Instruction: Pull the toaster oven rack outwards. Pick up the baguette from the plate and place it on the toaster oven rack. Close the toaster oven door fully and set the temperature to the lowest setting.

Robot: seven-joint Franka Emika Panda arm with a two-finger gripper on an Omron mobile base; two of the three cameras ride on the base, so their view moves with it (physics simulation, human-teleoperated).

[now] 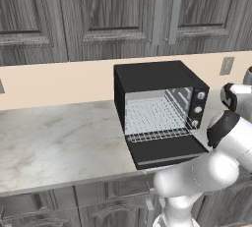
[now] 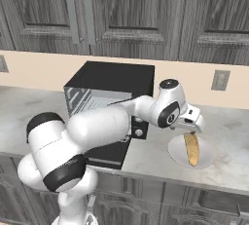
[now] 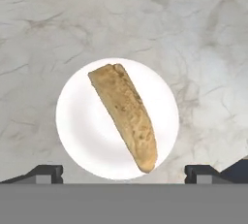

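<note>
The black toaster oven (image 1: 157, 108) stands on the counter with its door (image 1: 167, 151) dropped open. Its wire rack (image 1: 156, 119) sticks out a little past the cavity's front edge. To the oven's right, a tan baguette (image 3: 126, 114) lies diagonally on a round white plate (image 3: 77, 126). In the right base view the baguette (image 2: 192, 148) rests on the plate (image 2: 206, 158) directly under my hand. My gripper (image 3: 123, 173) hovers above the plate, open, its two fingertips (image 3: 46, 172) spread wide on either side of the loaf and touching nothing.
The marble counter (image 1: 54, 137) stretches wide to the oven's left. A wall outlet (image 2: 220, 80) sits on the beige backsplash behind the plate. Dark wood cabinets (image 1: 123, 10) hang above. Three knobs (image 1: 198, 109) line the oven's right front.
</note>
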